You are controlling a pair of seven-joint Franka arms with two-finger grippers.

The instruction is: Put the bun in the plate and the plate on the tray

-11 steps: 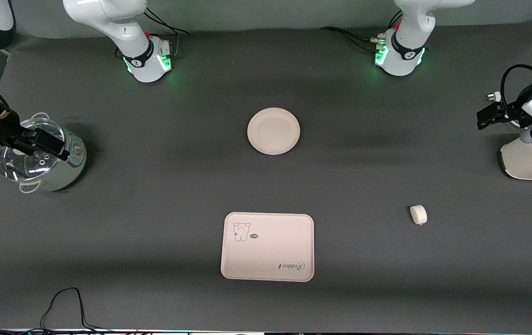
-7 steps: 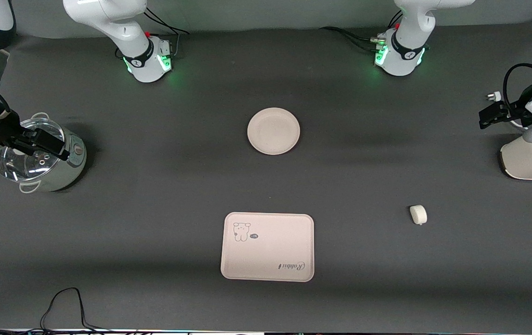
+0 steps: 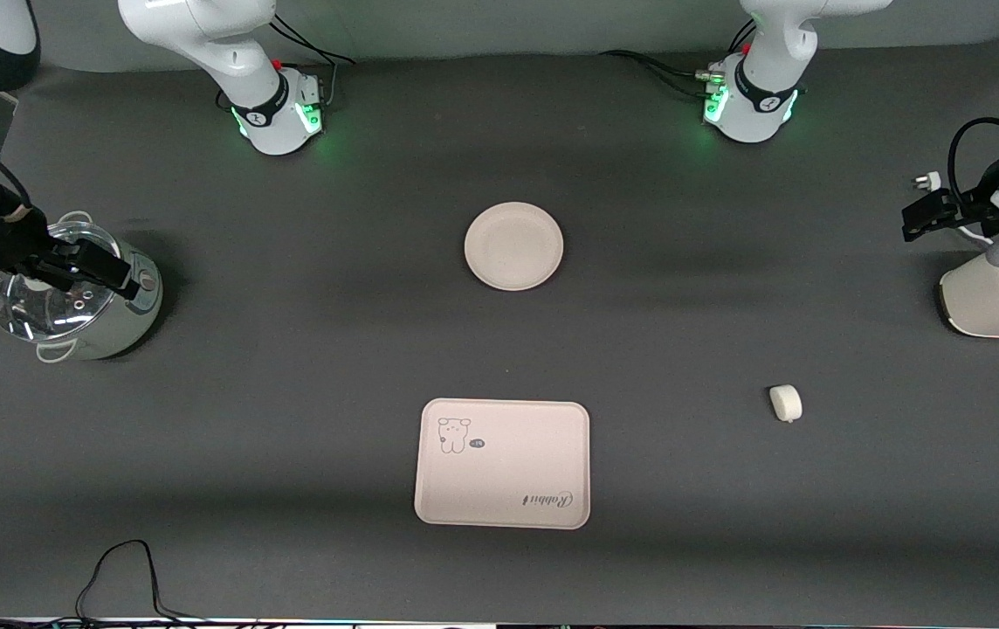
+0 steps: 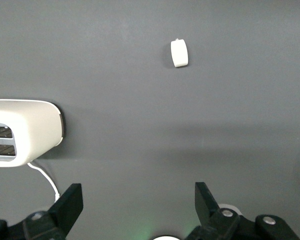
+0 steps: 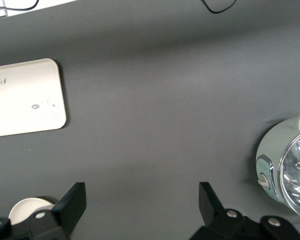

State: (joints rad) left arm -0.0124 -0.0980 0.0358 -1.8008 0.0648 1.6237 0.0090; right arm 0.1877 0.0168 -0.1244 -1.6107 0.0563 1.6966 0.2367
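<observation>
The white bun lies on the dark table toward the left arm's end; it also shows in the left wrist view. The round plate sits mid-table, empty, and its edge shows in the right wrist view. The tray with the bear and "Rabbit" lies nearer the front camera than the plate, empty, and shows in the right wrist view. My left gripper is open and empty, up beside the toaster. My right gripper is open and empty, over the pot.
A pale green pot with a glass lid stands at the right arm's end. A white toaster stands at the left arm's end. A black cable loops at the table's near edge.
Both grippers have hardly moved. Bun, plate and tray have not moved.
</observation>
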